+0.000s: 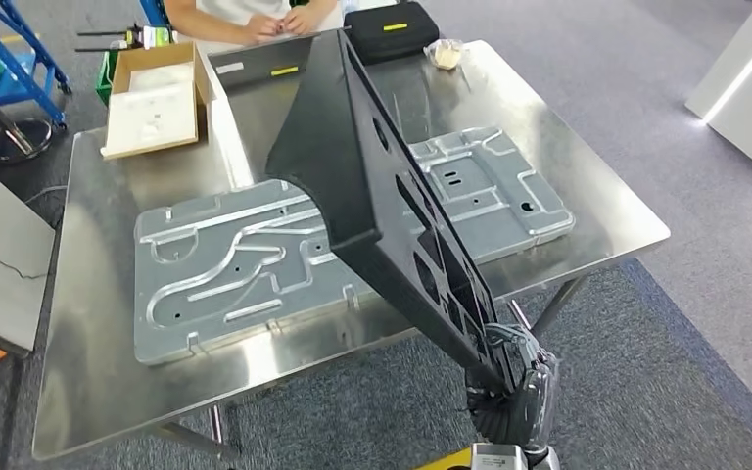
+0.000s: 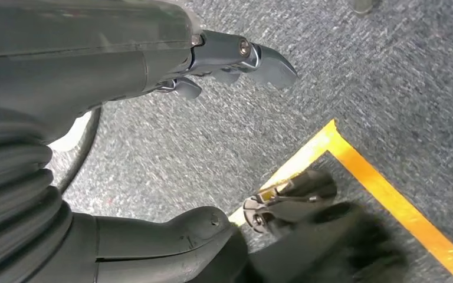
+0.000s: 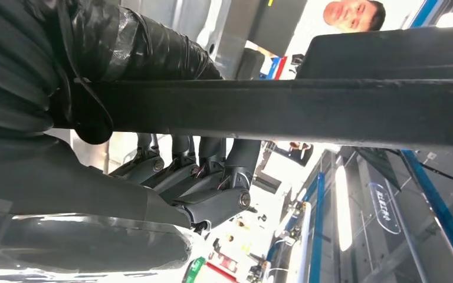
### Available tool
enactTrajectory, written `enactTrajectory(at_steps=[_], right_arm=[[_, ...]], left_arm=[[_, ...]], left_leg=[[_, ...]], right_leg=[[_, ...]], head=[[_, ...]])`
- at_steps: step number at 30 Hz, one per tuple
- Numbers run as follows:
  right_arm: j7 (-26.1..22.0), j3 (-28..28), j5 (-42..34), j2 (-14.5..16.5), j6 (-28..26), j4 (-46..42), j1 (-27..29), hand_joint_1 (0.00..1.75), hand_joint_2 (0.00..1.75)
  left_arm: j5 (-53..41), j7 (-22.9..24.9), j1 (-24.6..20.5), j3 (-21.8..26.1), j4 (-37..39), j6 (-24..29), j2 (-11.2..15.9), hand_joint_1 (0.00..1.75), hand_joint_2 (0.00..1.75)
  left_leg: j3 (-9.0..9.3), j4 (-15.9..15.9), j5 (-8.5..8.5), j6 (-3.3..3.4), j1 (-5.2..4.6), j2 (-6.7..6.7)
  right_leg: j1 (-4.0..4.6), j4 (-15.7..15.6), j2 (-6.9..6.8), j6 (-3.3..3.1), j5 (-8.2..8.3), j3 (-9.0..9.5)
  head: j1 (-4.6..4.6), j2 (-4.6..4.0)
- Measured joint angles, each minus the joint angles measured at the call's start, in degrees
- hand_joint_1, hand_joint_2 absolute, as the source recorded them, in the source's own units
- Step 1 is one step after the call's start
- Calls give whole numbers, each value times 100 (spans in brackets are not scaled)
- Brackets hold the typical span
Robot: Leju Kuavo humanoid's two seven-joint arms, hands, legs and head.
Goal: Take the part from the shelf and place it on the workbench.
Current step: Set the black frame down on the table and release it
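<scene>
A large black plastic part (image 1: pixel 362 186), long and ribbed with cut-outs, hangs tilted above the steel workbench (image 1: pixel 88 323). My right hand (image 1: pixel 514 377) grips its near lower end, just past the bench's front edge. In the right wrist view the part's dark edge (image 3: pixel 283 112) runs across the picture and my right hand's fingers (image 3: pixel 206 177) curl around it. My left hand (image 2: pixel 230 59) hangs over grey carpet, its fingers apart and holding nothing.
One pressed metal panel lies flat on the bench under the part. At the far end stand an open cardboard box (image 1: pixel 154 95), a black case (image 1: pixel 392 27) and a small bag (image 1: pixel 446 54). A person (image 1: pixel 255 15) stands behind the bench. Yellow floor tape (image 2: pixel 389 194) crosses the carpet.
</scene>
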Motion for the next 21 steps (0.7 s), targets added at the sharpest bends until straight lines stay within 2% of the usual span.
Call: enactTrajectory(at_steps=[1,2,3,5,6,7,9,11,12,13,15,16,17,18,20,21], right_arm=[[0,-1,-1,1,0,1,3,175,175],[0,-2,-1,1,0,1,5,175,175],[0,-3,-1,3,0,2,7,175,175],[0,-3,-1,13,-1,3,5,175,175],[-1,-4,-1,19,-1,3,3,175,175],[-2,-4,-1,25,-2,4,1,175,175],[-3,-5,-1,29,-2,3,-2,175,175],[-3,-5,0,34,-2,-10,-9,175,175],[-4,-5,0,37,-2,-16,-20,175,175],[-6,-5,0,38,-2,-22,-30,175,175],[-3,-5,-3,38,1,-15,-36,175,175],[1,-5,-5,38,3,-7,-28,175,175],[3,-5,-7,38,4,2,-22,175,175],[3,-5,-9,38,4,9,-19,175,175],[0,-5,-9,38,1,14,-18,175,175],[-2,-5,-9,38,-3,17,-20,175,175]], left_arm=[[-1,1,16,0,1,0,-1,0,175],[-2,1,31,0,1,0,-1,0,175],[-4,1,42,0,1,0,-1,0,175],[-13,1,53,0,0,2,6,0,175],[-17,3,56,0,0,7,12,0,175],[-18,8,57,0,-1,12,19,0,175],[-2,43,49,0,-1,44,31,0,175],[20,99,23,0,-2,90,34,0,175],[27,123,9,1,-2,108,34,0,175],[30,138,-6,1,-2,116,33,0,175],[36,154,-22,2,-2,121,34,0,175],[38,156,-25,2,-2,125,34,0,175],[38,157,-23,2,-1,134,34,0,175],[38,156,-18,2,-1,144,34,0,175],[34,151,-5,2,-1,166,30,0,175],[32,145,-5,2,-1,175,29,0,175]], left_leg=[[-220,283,-24,-5,3,0],[-356,373,76,3,4,0],[-374,218,300,27,-1,-2],[-163,-521,853,130,-33,-9],[-34,-840,1025,192,-61,-11],[61,-1042,1093,245,-90,-13],[158,-1144,1053,305,-144,-14],[325,-1342,1021,341,-114,-8],[427,-1457,1011,358,-82,-1],[516,-1553,994,371,-49,6],[606,-1597,940,379,-38,11],[637,-1592,900,371,-34,10],[677,-1577,854,354,-26,8],[721,-1553,804,332,-14,3],[801,-1473,677,262,16,-9],[809,-1413,614,213,15,-19]], right_leg=[[6,0,6,-1,-50,51],[13,-1,15,0,-105,114],[20,-3,24,5,-164,189],[31,-21,33,22,-284,360],[31,-33,38,44,-329,428],[22,-48,43,78,-362,477],[-12,-125,57,156,-395,559],[-11,-198,42,209,-457,684],[0,-98,31,224,-524,669],[4,145,20,241,-631,553],[-21,924,14,285,-870,45],[-37,1243,13,313,-906,-214],[-55,1380,11,342,-820,-395],[-74,1300,7,368,-616,-465],[-112,674,-9,417,-65,-342],[-116,378,-12,416,91,-257]], head=[[0,0],[-1,0],[-1,-1],[2,-1],[0,-1],[-1,0],[-7,0],[-7,0],[-6,0],[-4,0],[-2,0],[-1,-1],[-1,-1],[1,-1],[1,-1],[2,-1]])
